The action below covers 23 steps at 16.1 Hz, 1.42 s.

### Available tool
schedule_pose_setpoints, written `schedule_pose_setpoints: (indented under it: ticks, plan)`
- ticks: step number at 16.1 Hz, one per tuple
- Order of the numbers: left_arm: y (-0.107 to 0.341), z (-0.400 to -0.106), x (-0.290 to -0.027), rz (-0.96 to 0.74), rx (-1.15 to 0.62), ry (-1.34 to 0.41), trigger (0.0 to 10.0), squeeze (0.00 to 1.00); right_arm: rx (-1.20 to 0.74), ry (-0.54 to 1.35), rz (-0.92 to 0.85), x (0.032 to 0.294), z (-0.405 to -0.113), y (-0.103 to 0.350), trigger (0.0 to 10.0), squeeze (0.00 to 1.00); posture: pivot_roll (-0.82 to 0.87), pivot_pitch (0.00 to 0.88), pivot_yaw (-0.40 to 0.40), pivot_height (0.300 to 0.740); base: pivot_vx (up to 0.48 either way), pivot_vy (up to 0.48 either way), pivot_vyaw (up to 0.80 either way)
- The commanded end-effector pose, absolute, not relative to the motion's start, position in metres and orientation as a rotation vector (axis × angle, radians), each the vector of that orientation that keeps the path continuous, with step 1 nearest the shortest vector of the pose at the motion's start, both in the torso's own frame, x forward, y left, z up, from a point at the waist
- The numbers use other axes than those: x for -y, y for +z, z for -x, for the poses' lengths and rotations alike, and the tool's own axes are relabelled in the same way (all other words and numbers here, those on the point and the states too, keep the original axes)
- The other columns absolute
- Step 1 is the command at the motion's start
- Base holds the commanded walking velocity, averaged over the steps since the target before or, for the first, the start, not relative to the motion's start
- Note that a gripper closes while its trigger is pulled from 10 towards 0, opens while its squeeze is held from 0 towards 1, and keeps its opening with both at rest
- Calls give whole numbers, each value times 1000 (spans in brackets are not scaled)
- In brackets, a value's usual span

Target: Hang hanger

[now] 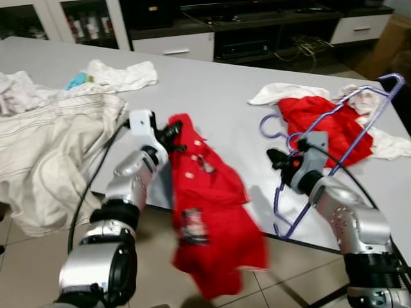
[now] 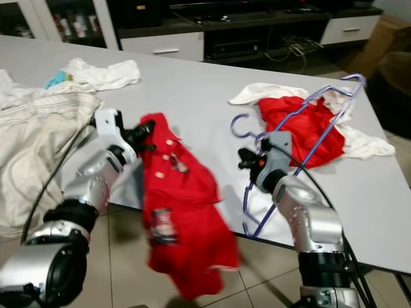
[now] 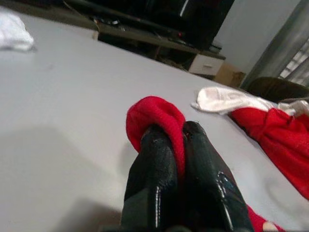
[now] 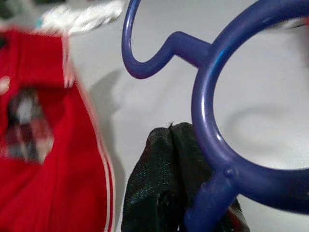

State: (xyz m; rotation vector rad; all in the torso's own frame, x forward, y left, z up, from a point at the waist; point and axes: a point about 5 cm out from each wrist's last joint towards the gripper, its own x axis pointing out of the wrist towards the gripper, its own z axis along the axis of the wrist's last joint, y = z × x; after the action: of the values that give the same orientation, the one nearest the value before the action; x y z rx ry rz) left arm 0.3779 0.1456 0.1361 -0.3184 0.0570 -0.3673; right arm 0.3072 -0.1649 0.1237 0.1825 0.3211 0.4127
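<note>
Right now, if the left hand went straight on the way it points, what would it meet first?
Probably nothing soon: past the left hand and its red shirt lies bare table, then likely the white cloth, though depth is unclear.

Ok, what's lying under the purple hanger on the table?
The purple hanger lies across a red garment, which rests on white cloth. What the garment covers cannot be seen. The right tool grips the hanger's near end.

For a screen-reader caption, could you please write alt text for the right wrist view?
The right gripper is shut on the purple hanger, whose hook curls above the grey table. A blurred red shirt hangs alongside.
</note>
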Motion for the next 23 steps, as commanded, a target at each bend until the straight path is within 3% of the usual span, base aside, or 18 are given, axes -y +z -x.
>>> schedule_pose_setpoints:
  ticks: [1,6,13,14,15,22,23]
  plan:
    - [148,-383,-143,298,-17,-376,0,0,-346,452,-151,161,-304,122,10000,0,-76,0,13,740,0,0,0]
    - [156,-387,-140,281,10,-387,0,0,-456,536,-58,150,-292,103,10000,0,-80,0,14,740,0,0,0]
    - [160,-388,-139,285,34,-391,0,0,-571,462,-69,155,-299,90,10000,0,-76,0,8,740,0,0,0]
    - [161,-388,-139,286,37,-391,0,0,-571,465,-65,154,-299,90,10000,98,-74,0,7,740,0,0,0]
    - [163,-389,-138,287,45,-393,0,0,-577,471,-61,152,-300,90,10000,733,-74,0,7,740,0,0,0]
    - [166,-389,-135,287,65,-402,0,0,-605,465,-65,151,-301,88,10000,804,-73,0,6,740,0,0,0]
    - [166,-389,-134,288,65,-403,0,0,-585,477,-121,152,-300,92,10000,1000,-76,0,6,740,0,0,0]
